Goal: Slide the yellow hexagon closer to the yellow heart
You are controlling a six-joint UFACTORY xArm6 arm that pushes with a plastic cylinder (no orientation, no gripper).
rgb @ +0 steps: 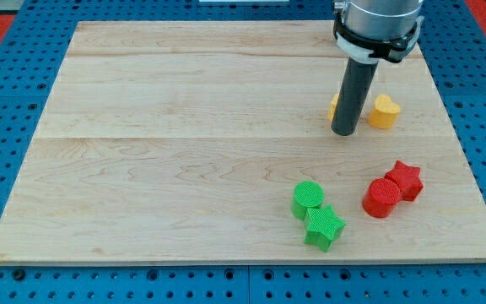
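Note:
The yellow heart (384, 111) lies on the wooden board near the view's right edge. The yellow hexagon (334, 107) lies just to its left, mostly hidden behind my rod, with only a sliver showing. My tip (344, 133) rests on the board right in front of the hexagon, toward the view's bottom of it, and a short way left of the heart.
A red cylinder (382, 198) and a red star (406, 179) touch each other at the lower right. A green cylinder (309, 199) and a green star (324, 226) touch below centre right. The wooden board (184, 152) lies on a blue pegboard.

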